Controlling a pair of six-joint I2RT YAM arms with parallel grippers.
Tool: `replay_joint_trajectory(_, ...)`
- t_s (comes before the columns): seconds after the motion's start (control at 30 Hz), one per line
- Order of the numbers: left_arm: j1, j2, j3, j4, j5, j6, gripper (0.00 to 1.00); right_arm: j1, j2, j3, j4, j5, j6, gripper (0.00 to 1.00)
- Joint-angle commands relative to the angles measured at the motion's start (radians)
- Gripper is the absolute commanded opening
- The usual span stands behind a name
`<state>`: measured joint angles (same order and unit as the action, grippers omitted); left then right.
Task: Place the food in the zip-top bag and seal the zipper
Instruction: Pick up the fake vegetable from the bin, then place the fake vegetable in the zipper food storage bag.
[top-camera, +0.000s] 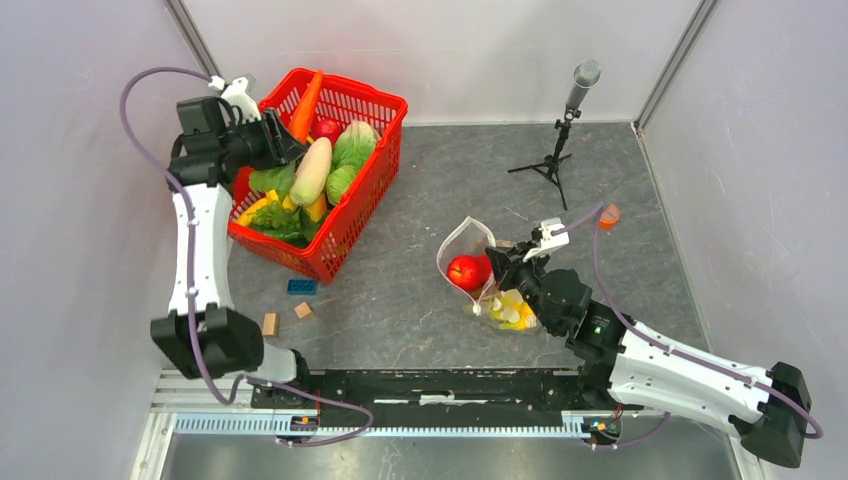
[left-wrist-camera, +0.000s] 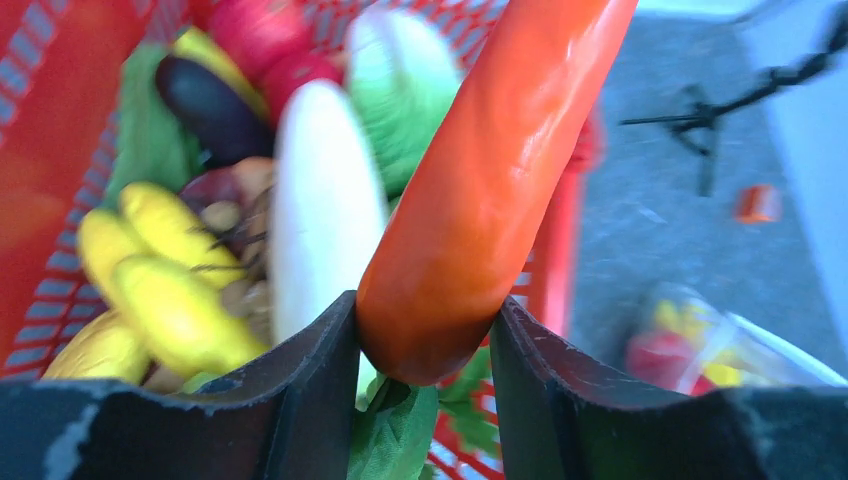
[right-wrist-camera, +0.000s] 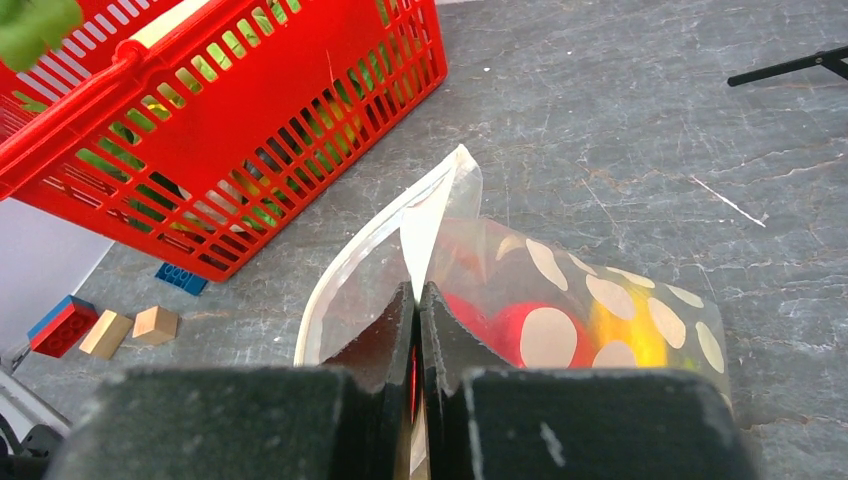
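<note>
My left gripper (top-camera: 283, 135) (left-wrist-camera: 425, 340) is shut on the thick end of an orange carrot (top-camera: 306, 103) (left-wrist-camera: 500, 180), holding it above the other food in the red basket (top-camera: 375, 180): white radish, green cabbage, yellow bananas (left-wrist-camera: 170, 290), leafy greens. My right gripper (top-camera: 497, 262) (right-wrist-camera: 418, 300) is shut on the top edge of the zip-top bag (top-camera: 458, 240) (right-wrist-camera: 600, 300), holding its mouth open and raised. The zipper strip (right-wrist-camera: 330, 290) curves along the open mouth. Inside the bag are a red tomato (top-camera: 466, 271) and yellow pieces (top-camera: 510, 310).
A blue toy brick (top-camera: 301, 287) and two wooden cubes (top-camera: 270, 323) lie in front of the basket. A microphone on a small tripod (top-camera: 560, 140) stands at the back right. A small orange cap (top-camera: 609, 215) lies right of the bag.
</note>
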<state>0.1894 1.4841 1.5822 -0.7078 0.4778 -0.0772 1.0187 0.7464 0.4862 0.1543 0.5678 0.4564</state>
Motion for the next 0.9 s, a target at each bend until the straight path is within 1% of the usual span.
replay_joint_trajectory(0.0,-0.008,-0.134,0.022,0.082,0.318,-0.111,0.29,-0.003,-0.007,-0.022,0.07,-0.005,0.022,0.07)
replay_joint_trajectory(0.07,-0.008,-0.197,-0.048,0.199,0.37,-0.193,0.29,-0.003,-0.001,-0.021,0.077,-0.014,0.026,0.07)
replay_joint_trajectory(0.1,-0.011,-0.228,-0.085,0.26,0.385,-0.255,0.27,-0.003,0.003,-0.019,0.078,-0.02,0.027,0.06)
replay_joint_trajectory(0.17,-0.024,-0.285,-0.183,0.45,0.482,-0.407,0.24,-0.003,0.006,-0.019,0.086,-0.035,0.032,0.06)
replay_joint_trajectory(0.2,-0.04,-0.309,-0.234,0.566,0.515,-0.49,0.24,-0.003,0.008,-0.021,0.091,-0.039,0.034,0.06)
replay_joint_trajectory(0.23,-0.066,-0.326,-0.268,0.628,0.526,-0.542,0.24,-0.003,0.008,-0.021,0.096,-0.043,0.036,0.06)
replay_joint_trajectory(0.27,-0.094,-0.339,-0.289,0.654,0.518,-0.571,0.24,-0.003,0.007,-0.022,0.096,-0.047,0.04,0.06)
replay_joint_trajectory(0.33,-0.173,-0.362,-0.316,0.654,0.47,-0.575,0.24,-0.003,0.002,-0.027,0.107,-0.049,0.05,0.06)
replay_joint_trajectory(0.37,-0.244,-0.37,-0.326,0.64,0.44,-0.562,0.24,-0.003,0.001,-0.032,0.114,-0.051,0.052,0.06)
replay_joint_trajectory(0.43,-0.335,-0.376,-0.329,0.544,0.36,-0.516,0.24,-0.003,-0.006,-0.037,0.123,-0.054,0.054,0.06)
replay_joint_trajectory(0.5,-0.418,-0.38,-0.327,0.402,0.286,-0.443,0.24,-0.003,-0.014,-0.039,0.125,-0.055,0.056,0.06)
replay_joint_trajectory(0.53,-0.456,-0.381,-0.317,0.3,0.245,-0.385,0.24,-0.003,-0.02,-0.041,0.125,-0.054,0.057,0.06)
replay_joint_trajectory(0.6,-0.511,-0.388,-0.3,0.124,0.131,-0.3,0.24,-0.003,-0.031,-0.045,0.123,-0.048,0.059,0.06)
replay_joint_trajectory(0.63,-0.531,-0.387,-0.287,0.04,0.079,-0.285,0.24,-0.003,-0.037,-0.048,0.126,-0.045,0.061,0.06)
replay_joint_trajectory(0.7,-0.558,-0.397,-0.295,-0.037,0.064,-0.293,0.24,-0.004,-0.042,-0.055,0.134,-0.039,0.066,0.06)
replay_joint_trajectory(0.77,-0.598,-0.414,-0.339,-0.063,0.083,-0.319,0.23,-0.003,-0.038,-0.054,0.138,-0.039,0.069,0.06)
replay_joint_trajectory(0.87,-0.644,-0.4,-0.352,-0.182,0.086,-0.327,0.24,-0.003,-0.025,-0.045,0.131,-0.054,0.071,0.06)
